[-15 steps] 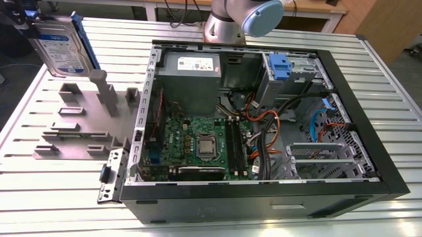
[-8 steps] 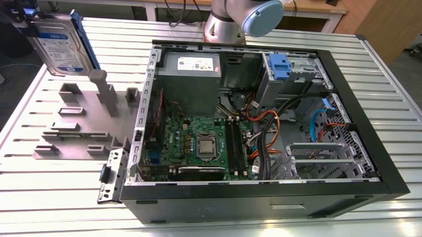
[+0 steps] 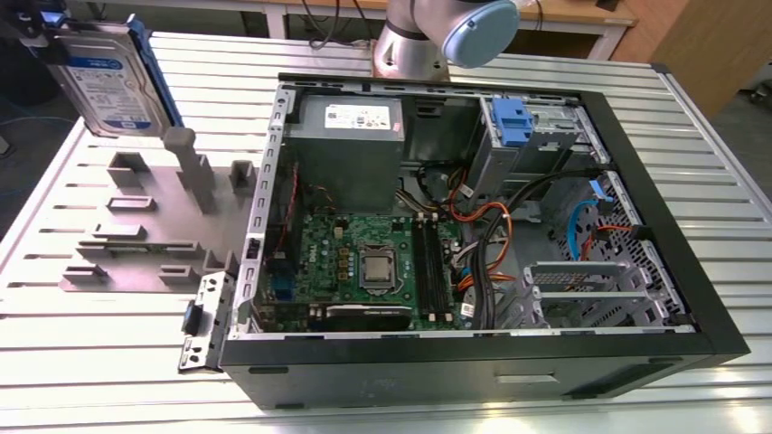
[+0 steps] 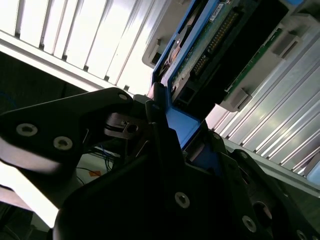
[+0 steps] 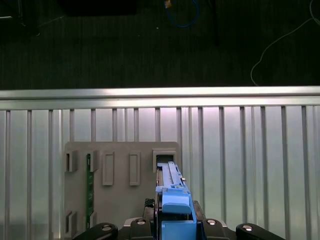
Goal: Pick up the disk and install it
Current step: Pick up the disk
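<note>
At the exterior view's left, the disk [image 3: 107,77], its white-and-blue label print unreadable, stands upright over the grey slotted holder [image 3: 139,237]. The gripper [image 5: 175,227] fingers pinch its blue carrier. Rightward, an open computer case [image 3: 483,362] lies on the ribbed aluminium table [image 3: 97,362].

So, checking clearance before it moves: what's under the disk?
In the first wrist view, the grey slotted holder on the ribbed table lies below the disk, an open pocket at its far end. The holder surface directly beneath is covered by the disk itself.
</note>
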`<state>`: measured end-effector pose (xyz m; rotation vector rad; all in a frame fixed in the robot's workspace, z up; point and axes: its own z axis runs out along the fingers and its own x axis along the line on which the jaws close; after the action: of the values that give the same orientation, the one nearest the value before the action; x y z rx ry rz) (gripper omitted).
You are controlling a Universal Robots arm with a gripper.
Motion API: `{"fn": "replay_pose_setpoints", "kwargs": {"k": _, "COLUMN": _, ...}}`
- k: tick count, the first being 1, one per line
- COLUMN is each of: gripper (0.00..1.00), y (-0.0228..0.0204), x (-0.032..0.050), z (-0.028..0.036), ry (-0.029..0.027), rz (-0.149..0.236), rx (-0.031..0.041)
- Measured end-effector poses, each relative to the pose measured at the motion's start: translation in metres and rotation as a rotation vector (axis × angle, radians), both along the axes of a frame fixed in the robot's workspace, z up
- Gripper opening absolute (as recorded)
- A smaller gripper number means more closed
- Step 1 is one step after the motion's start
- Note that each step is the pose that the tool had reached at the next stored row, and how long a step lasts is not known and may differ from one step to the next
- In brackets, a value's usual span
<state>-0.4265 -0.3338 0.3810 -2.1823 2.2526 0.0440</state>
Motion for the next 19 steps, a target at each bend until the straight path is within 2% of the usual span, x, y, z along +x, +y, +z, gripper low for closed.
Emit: {"fn": "replay_pose_setpoints", "kwargs": {"k": 19, "gripper": 0.36, "y": 0.0, "x": 0.0, "z": 0.0101, "ry": 0.0, "rz": 0.0, "rx": 0.0}}
